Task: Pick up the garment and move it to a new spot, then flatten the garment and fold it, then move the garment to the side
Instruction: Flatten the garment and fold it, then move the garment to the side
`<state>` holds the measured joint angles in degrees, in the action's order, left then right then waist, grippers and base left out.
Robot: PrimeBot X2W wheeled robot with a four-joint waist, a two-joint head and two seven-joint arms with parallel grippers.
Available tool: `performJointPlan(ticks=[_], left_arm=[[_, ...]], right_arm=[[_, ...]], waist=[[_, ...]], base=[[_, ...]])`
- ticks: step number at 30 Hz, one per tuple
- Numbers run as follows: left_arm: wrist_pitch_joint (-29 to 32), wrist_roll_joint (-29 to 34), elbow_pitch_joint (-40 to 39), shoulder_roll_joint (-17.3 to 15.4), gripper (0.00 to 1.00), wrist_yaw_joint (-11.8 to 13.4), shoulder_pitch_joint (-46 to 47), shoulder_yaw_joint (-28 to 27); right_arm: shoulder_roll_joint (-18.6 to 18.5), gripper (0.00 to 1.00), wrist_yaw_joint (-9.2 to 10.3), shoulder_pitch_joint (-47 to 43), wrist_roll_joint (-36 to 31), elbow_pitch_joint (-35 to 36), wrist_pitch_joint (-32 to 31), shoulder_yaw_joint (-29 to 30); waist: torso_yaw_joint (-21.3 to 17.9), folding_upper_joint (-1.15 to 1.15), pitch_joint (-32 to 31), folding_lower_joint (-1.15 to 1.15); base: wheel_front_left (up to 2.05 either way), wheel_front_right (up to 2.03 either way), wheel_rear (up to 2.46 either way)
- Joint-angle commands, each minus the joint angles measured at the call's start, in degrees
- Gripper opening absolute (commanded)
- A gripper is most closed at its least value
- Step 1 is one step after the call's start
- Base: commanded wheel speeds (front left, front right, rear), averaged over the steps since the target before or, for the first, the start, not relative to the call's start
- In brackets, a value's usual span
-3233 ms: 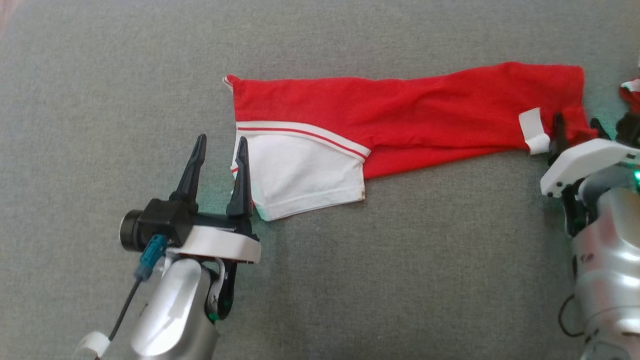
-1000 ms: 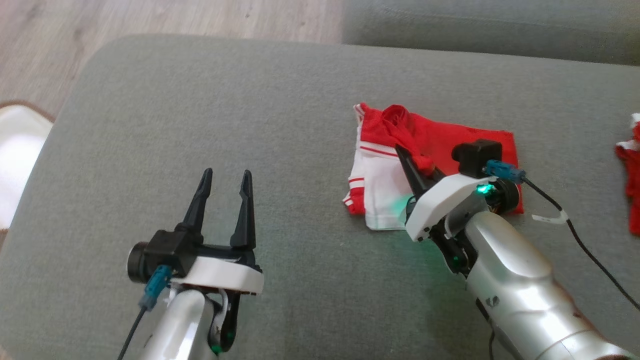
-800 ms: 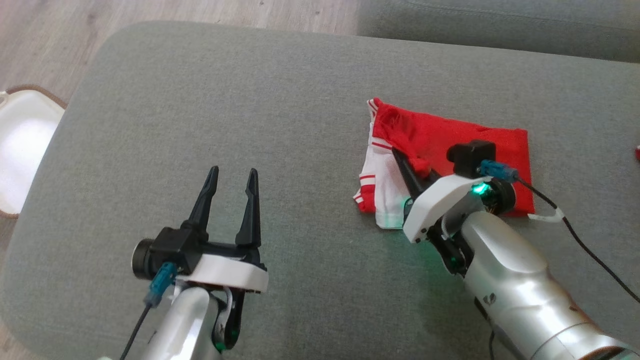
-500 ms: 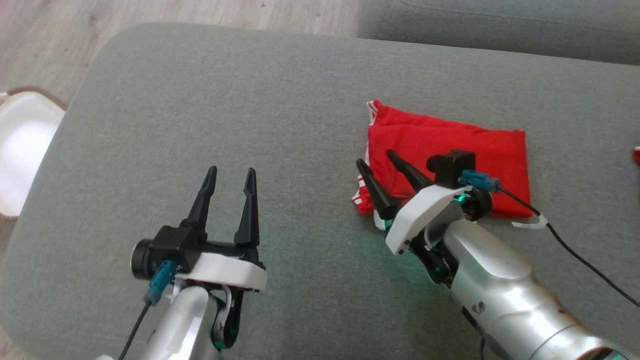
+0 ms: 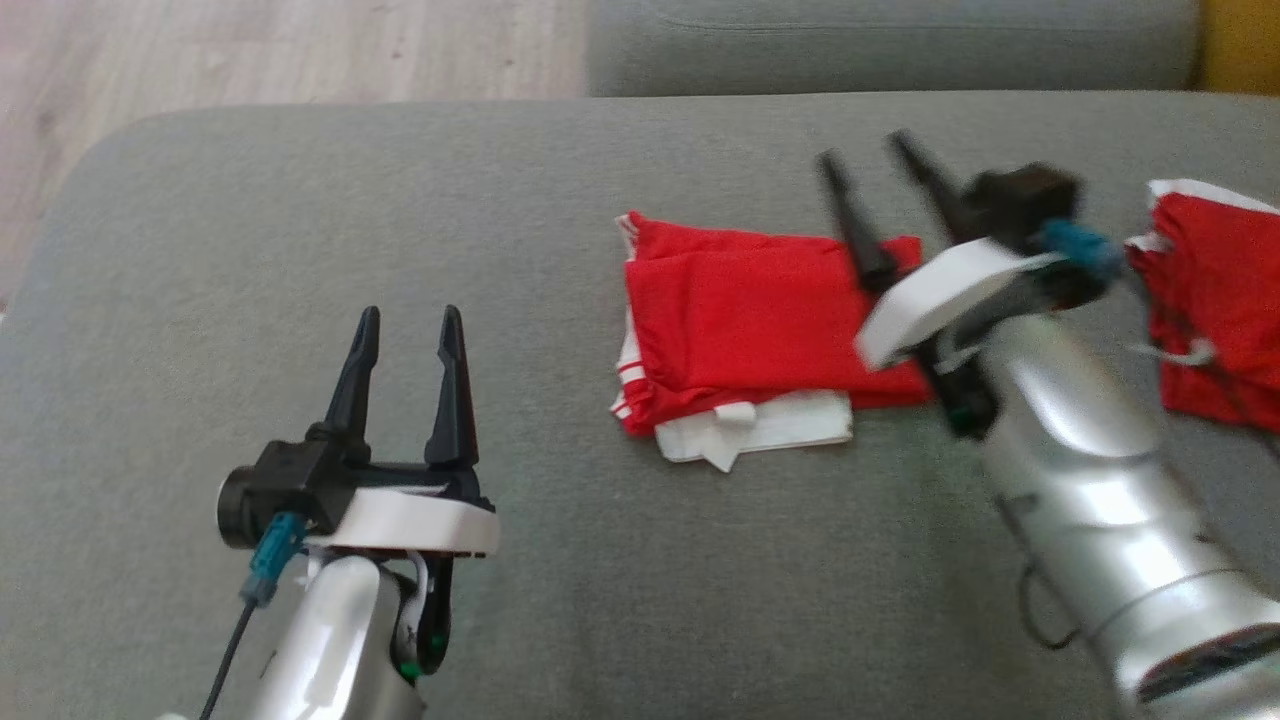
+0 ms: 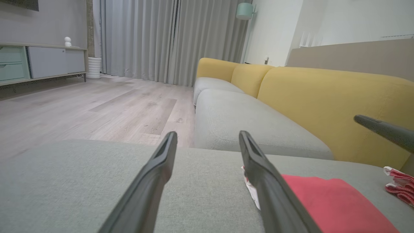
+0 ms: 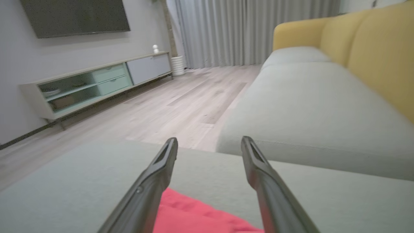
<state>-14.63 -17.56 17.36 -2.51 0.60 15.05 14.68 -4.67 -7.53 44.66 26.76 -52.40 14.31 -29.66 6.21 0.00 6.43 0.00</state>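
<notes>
Left gripper [image 5: 410, 312] and right gripper [image 5: 861, 148] are spread; the folded red-and-white garment [image 5: 760, 330], seemingly loose at 6 o'clock, could be undone if seized by one layer.

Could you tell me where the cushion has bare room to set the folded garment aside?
Free: the left half of the grey cushion, between its rounded edge and the folded garment. Crowded: the right side, with the right gripper and another red garment.

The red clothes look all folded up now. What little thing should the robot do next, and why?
Probably lower the open right gripper onto the folded red-and-white garment's right edge and pinch it. The garment lies folded on the grey cushion, nothing holds it, and that gripper hangs nearest, so only moving it aside seems left.
</notes>
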Motion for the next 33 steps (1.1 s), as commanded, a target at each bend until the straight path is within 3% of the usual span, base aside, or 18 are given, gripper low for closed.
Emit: performJointPlan(ticks=[1,6,11,20,33], left_arm=[[-0.37,0.74,-2.3,-0.54,1.0,0.31,1.69,-2.6],[-0.37,1.79,-2.87,-0.49,1.0,0.02,1.04,-4.09],[-0.37,2.64,-3.16,-0.44,1.0,-0.32,0.19,-5.39],[-0.37,4.13,-3.66,-0.39,1.0,-0.52,-1.89,-5.84],[-0.37,4.31,-4.04,-0.37,1.0,0.12,-2.74,-4.89]], right_arm=[[-1.44,1.0,0.04,0.09,-4.24,2.85,0.67,4.28],[-4.71,1.0,0.04,-7.41,-16.79,9.5,0.68,17.76],[-2.6,1.0,0.04,-15.01,-23.18,15.79,0.68,25.54],[1.41,1.0,0.04,-25.42,-27.22,23.19,0.68,30.52],[1.78,1.0,0.04,-28.13,-24.17,26.17,0.69,29.74]], waist=[[-2.18,0.0,-0.32,0.0],[-5.15,0.0,-0.67,0.0],[-6.89,0.0,-1.03,0.0],[-7.68,0.0,-1.26,0.0],[-7.13,0.0,-1.21,0.0]], base=[[0.0,0.0,0.0],[0.0,0.0,0.0],[0.0,0.0,0.0],[0.0,0.0,0.0],[0.0,0.0,0.0]])
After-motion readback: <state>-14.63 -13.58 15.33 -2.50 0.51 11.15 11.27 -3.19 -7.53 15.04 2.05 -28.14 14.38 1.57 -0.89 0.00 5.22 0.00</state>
